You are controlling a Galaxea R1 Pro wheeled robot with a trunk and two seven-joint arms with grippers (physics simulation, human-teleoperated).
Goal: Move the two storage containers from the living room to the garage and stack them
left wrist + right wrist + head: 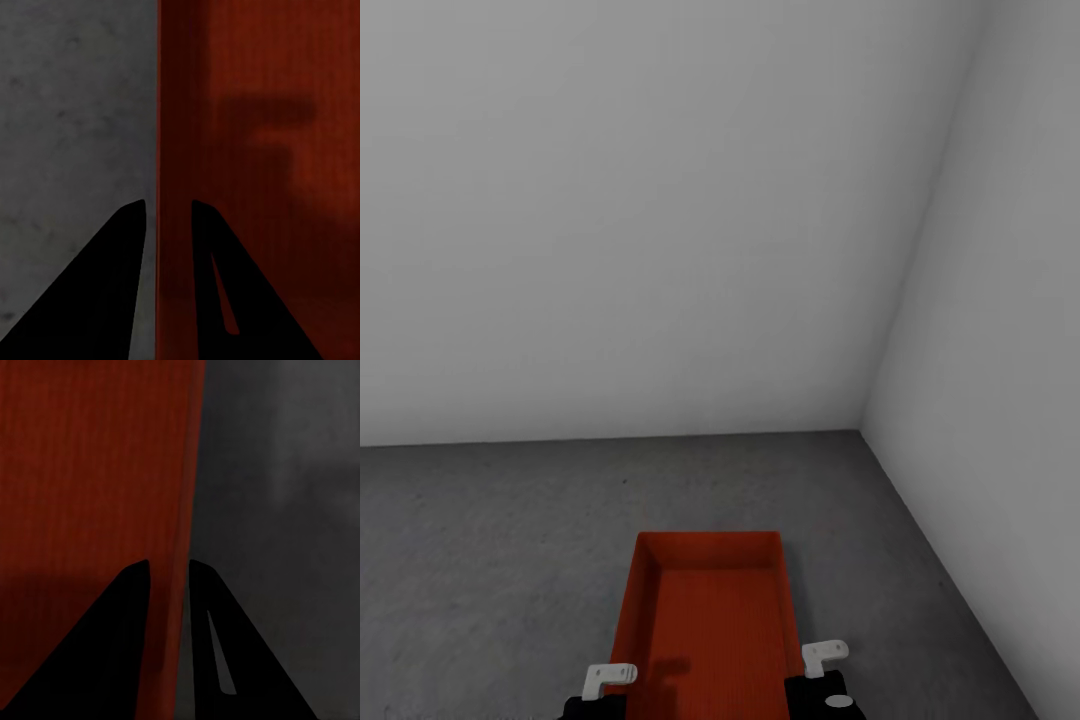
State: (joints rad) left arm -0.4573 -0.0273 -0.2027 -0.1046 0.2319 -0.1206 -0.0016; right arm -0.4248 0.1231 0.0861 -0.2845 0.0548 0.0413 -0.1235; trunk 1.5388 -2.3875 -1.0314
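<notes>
Left gripper (166, 217) and right gripper (169, 577) each pinched narrow on a long side wall of the orange-red open-top plastic bin (712, 610), carried above the dark grey concrete floor (490, 540) near the corner of the pale grey walls (660, 200). Risk: thin walls slipping out if one side lowers first.

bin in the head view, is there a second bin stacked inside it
No, the orange-red bin is empty, showing just its ribbed bottom, with the grey concrete floor around it.

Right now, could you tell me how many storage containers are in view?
1. The storage container is low in the head view, over the grey concrete floor near the wall corner, each end effector straddling a side wall. A second may be out of frame.
</notes>
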